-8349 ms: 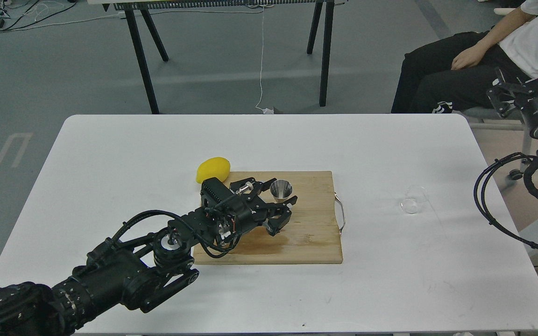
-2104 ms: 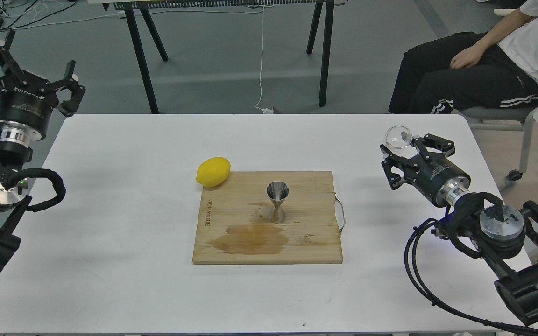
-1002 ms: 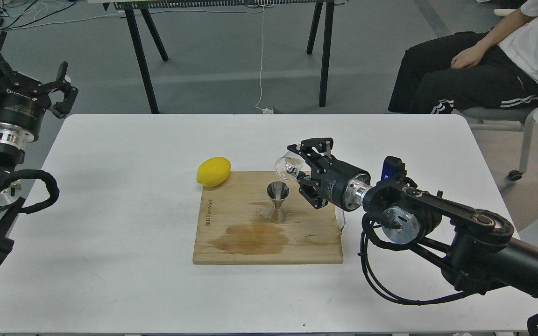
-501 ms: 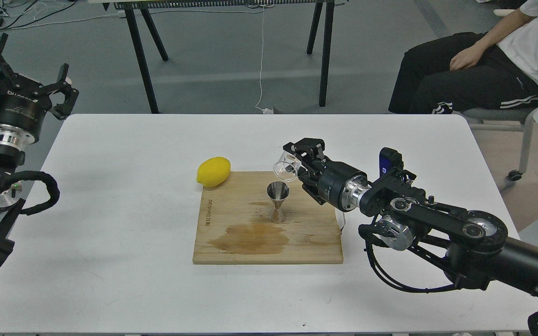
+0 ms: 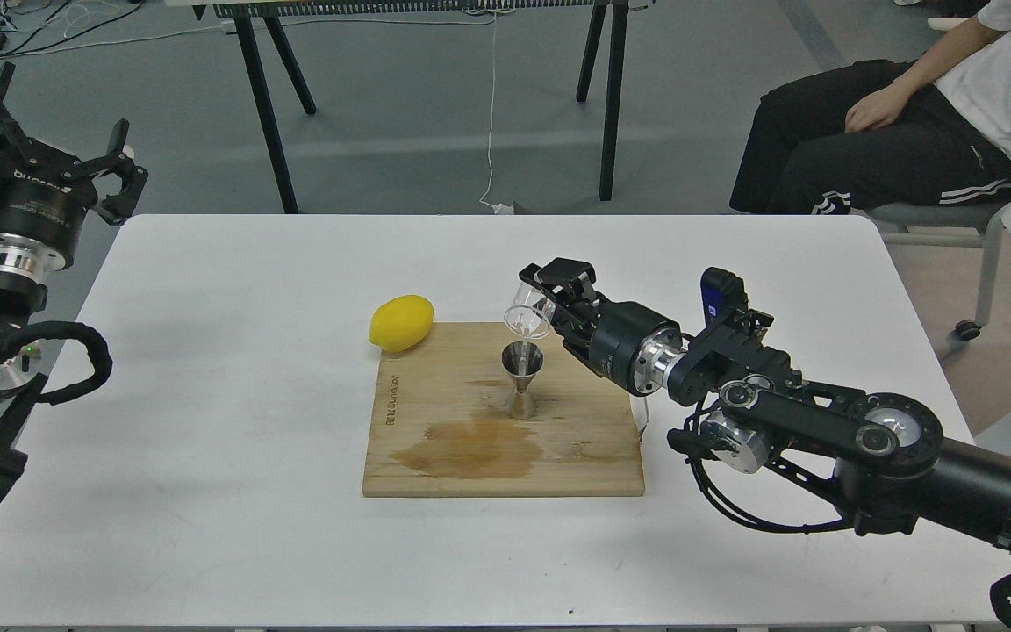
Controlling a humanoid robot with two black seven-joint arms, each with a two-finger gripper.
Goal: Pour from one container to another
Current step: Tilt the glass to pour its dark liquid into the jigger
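The steel jigger stands upright on the wooden cutting board in the middle of the table. My right gripper reaches in from the right and is shut on the small clear cup. The cup is tipped mouth-down to the left, just above the jigger's open top, and a thin clear stream seems to run from its lip into the jigger. My left gripper is raised off the table's far left corner, open and empty.
A yellow lemon lies at the board's back left corner. A wet stain marks the board in front of the jigger. A metal handle sticks out of the board's right edge. A seated person is at the back right.
My right gripper has carried the clear cup from the table's right side to above the jigger and has tipped it further mouth-down over the last second. The left arm has risen and drawn back to the left.
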